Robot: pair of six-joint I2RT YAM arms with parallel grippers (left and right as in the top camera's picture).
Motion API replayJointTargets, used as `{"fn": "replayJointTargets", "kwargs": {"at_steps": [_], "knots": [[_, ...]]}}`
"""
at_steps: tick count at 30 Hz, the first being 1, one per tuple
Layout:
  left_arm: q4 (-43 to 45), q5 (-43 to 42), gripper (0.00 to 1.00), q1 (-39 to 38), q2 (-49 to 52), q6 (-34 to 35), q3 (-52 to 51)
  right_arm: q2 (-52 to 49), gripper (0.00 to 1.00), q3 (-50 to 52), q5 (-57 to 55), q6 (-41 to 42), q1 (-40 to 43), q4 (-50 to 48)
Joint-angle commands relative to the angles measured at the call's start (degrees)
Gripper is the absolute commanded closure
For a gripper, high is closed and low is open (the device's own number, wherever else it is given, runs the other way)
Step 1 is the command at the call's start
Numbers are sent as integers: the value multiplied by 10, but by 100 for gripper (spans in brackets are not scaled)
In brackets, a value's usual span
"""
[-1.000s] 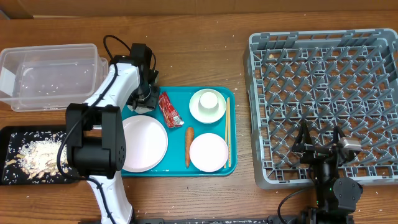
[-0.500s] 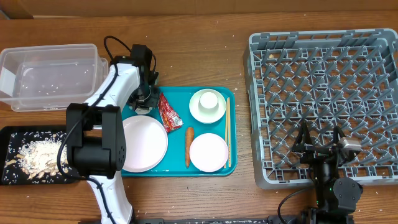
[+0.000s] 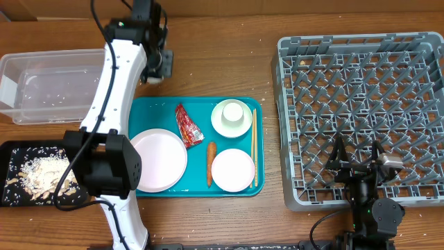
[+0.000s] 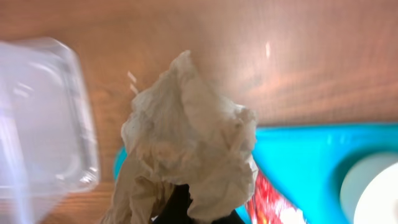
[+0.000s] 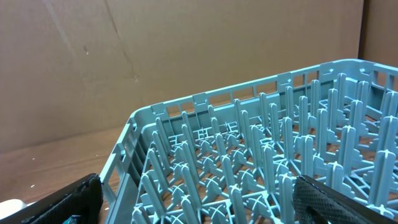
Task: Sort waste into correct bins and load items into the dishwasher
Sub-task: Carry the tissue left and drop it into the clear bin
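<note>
My left gripper (image 3: 158, 64) is shut on the crumpled white tissue (image 4: 186, 137) and holds it above the wood, just right of the clear tub (image 3: 55, 83). The tub's corner shows in the left wrist view (image 4: 37, 124). The red wrapper (image 3: 187, 123), carrot (image 3: 210, 163), plate (image 3: 161, 160), cup in a bowl (image 3: 232, 118), second bowl (image 3: 232, 169) and chopsticks (image 3: 254, 146) lie on the teal tray (image 3: 159, 111). Food scraps (image 3: 41, 172) lie in the black tray (image 3: 14, 173). My right gripper (image 3: 361, 167) is open and empty at the front of the grey rack (image 3: 361, 104).
The left arm reaches up along the teal tray's left side, over the plate's edge. In the right wrist view the rack's upright pegs (image 5: 249, 162) fill the space between the open fingers (image 5: 199, 205). Bare wood lies between the teal tray and the rack.
My left gripper has lifted off the teal tray's top left corner with the tissue and moved back and slightly left, toward the clear tub. The right arm has not moved.
</note>
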State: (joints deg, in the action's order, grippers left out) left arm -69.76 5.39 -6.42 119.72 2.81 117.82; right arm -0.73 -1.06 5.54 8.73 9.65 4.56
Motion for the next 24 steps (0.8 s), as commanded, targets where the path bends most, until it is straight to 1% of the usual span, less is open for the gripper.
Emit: {"fn": "replayJointTargets", "kwargs": {"at_steps": [1,8,12,13,15,16,17,18,19,24], "knots": [[9,84,96,22,2,65,57,6,0,6,-3,-2,1,-2],[43,160,96,84,2,70,70,6,0,6,-3,-2,1,-2],[47,172,96,139,2,101,69,6,0,6,-3,-2,1,-2],[50,170,95,151,3,108,68,6,0,6,-3,-2,1,-2],[49,170,87,178,3,130,68,6,0,6,-3,-2,1,-2],[47,163,76,189,3,138,68,6,0,6,-3,-2,1,-2],[44,149,46,202,3,141,68,6,0,6,-3,-2,1,-2],[41,138,6,210,3,141,68,6,0,6,-3,-2,1,-2],[38,132,0,218,3,141,68,6,0,6,-3,-2,1,-2],[6,119,0,233,3,141,68,6,0,6,-3,-2,1,-2]]}}
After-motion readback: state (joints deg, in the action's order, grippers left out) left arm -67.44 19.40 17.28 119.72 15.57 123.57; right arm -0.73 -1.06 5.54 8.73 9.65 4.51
